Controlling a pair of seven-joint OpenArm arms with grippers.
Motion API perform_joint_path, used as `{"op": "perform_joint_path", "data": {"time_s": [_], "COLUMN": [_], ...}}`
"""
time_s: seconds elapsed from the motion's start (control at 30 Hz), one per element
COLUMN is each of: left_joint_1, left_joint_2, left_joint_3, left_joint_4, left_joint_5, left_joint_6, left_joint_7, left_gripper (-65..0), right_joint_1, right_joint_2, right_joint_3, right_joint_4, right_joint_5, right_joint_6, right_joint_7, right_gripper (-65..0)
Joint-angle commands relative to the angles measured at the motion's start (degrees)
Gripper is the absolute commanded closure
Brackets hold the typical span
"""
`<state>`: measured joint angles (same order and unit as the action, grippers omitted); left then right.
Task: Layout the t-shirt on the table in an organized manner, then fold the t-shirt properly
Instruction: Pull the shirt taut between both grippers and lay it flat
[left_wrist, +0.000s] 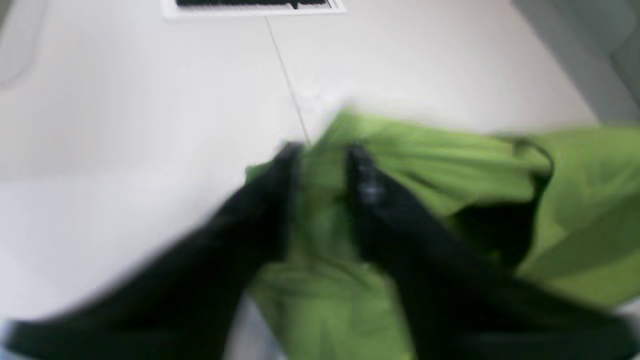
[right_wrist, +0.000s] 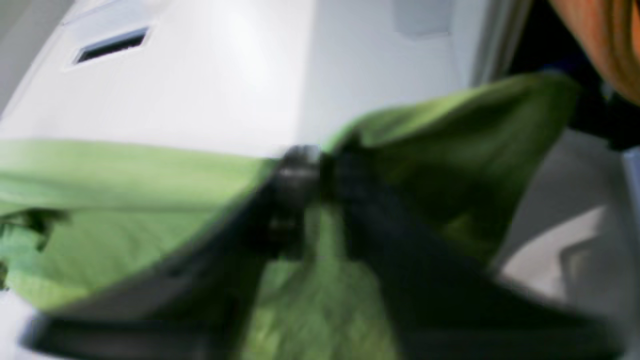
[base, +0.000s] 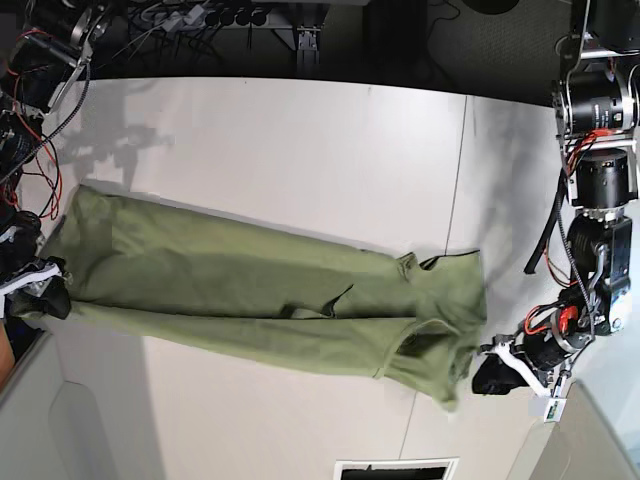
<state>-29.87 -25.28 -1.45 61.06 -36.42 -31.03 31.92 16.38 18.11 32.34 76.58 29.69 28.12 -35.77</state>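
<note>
Layout stage, folding not begun: the t-shirt (base: 250, 300) lies stretched across the counter (base: 300, 150), one end at my left fingers (left_wrist: 322, 150), grip uncertain, the other gripped between my right fingers (right_wrist: 325, 160).

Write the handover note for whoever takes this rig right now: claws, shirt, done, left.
Left claw: at one end of the shirt, grip uncertain.
Right claw: fingers nearly shut, shirt cloth gripped between them, at the opposite end of the t-shirt.
Shirt: stretched long across the table, doubled lengthwise, one end bunched and wrinkled near the left claw.
Done: shirt pulled out into a long band.
Left: smooth the bunched end, square the edges, finish the folds.
</note>
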Motion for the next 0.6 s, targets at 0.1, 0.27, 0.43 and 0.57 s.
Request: {"op": "perform_joint_path", "data": {"time_s": [0.1, 0.27, 0.43, 0.57], "left_joint_1": [-4.1, -4.2, 2.5, 8.8], "left_joint_2": [1.9, 2.4, 1.4, 1.5], "left_joint_3": [1.0, 1.1, 1.1, 1.1], "left_joint_4": [-3.8, -2.5, 0.1, 0.0], "left_joint_5": [-0.9, -4.2, -6.1, -3.9], "left_joint_6": [-0.1, -3.9, -5.9, -5.9], "left_joint_7": [1.8, 10.3, 13.2, 7.9], "left_gripper": [-36.7, -36.7, -36.5, -23.3], "right_joint_1": [2.2, 1.8, -3.7, -7.7], "right_joint_2": [0.9, 0.8, 0.7, -1.0], "right_joint_3": [-2.9, -2.6, -1.7, -1.7], "right_joint_4": [-1.9, -1.6, -1.0, -1.0], "right_joint_5": [1.0, 3.2, 7.4, 7.2], "right_joint_6": [0.2, 0.5, 1.7, 1.7], "right_joint_7": [1.0, -3.9, -6.7, -5.7], "right_gripper": [-44.5, -44.5, -44.3, -36.6]}}
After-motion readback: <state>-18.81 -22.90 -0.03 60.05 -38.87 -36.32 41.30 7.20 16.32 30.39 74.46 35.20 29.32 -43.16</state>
